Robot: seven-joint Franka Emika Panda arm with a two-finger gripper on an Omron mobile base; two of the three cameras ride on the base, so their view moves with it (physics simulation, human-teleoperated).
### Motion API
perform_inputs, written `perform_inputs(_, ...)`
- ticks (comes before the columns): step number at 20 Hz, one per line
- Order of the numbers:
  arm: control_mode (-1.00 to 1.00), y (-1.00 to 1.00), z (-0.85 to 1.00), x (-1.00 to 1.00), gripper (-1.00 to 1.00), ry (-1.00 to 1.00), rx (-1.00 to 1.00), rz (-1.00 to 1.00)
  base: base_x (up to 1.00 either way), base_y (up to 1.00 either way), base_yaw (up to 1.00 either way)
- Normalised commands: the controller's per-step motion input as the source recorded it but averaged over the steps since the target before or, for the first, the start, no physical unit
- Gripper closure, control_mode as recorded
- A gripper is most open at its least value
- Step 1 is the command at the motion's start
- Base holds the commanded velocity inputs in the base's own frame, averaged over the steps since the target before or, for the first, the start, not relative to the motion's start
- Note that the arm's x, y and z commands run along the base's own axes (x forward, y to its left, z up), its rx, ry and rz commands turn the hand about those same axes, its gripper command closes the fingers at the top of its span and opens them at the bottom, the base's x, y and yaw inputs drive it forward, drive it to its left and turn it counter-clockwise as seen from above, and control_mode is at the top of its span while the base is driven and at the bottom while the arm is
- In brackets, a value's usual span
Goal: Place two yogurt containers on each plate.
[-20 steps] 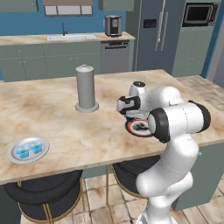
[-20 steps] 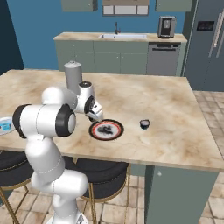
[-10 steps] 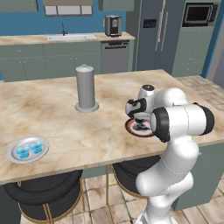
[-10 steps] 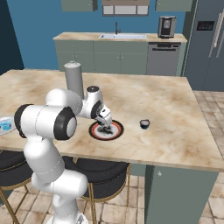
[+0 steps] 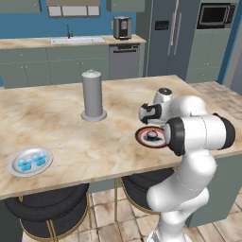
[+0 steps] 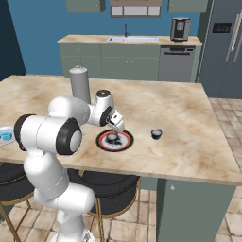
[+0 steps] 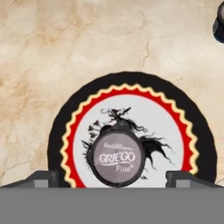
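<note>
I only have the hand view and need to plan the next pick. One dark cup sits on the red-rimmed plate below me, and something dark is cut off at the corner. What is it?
Observer: That is the second dark yogurt cup. It stands on the counter, apart from the red-rimmed plate and clear of its rim.
Operator: Where is the other plate?
Observer: The silver plate lies far along the same counter, near its front edge, past the tall grey canister.
Operator: Is anything on it?
Observer: Yes, both light blue cups sit side by side on it.
</note>
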Motion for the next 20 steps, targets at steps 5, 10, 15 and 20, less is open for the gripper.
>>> perform_inputs(5, -1.00, -0.80, 0.50, 0.00, -1.00, -0.12, 0.00, 0.00, 0.00, 0.00, 0.00)
perform_inputs(10, -1.00, -1.00, 0.30, 0.04, -1.00, -0.04, 0.00, 0.00, 0.00, 0.00, 0.00)
perform_inputs(15, -1.00, -1.00, 0.00, 0.16, -1.00, 0.00, -0.09, 0.00, 0.00, 0.00, 0.00)
perform_inputs(20, -1.00, -0.54, -0.26, 0.31, -1.00, 0.05, -0.15, 0.00, 0.00, 0.00, 0.00)
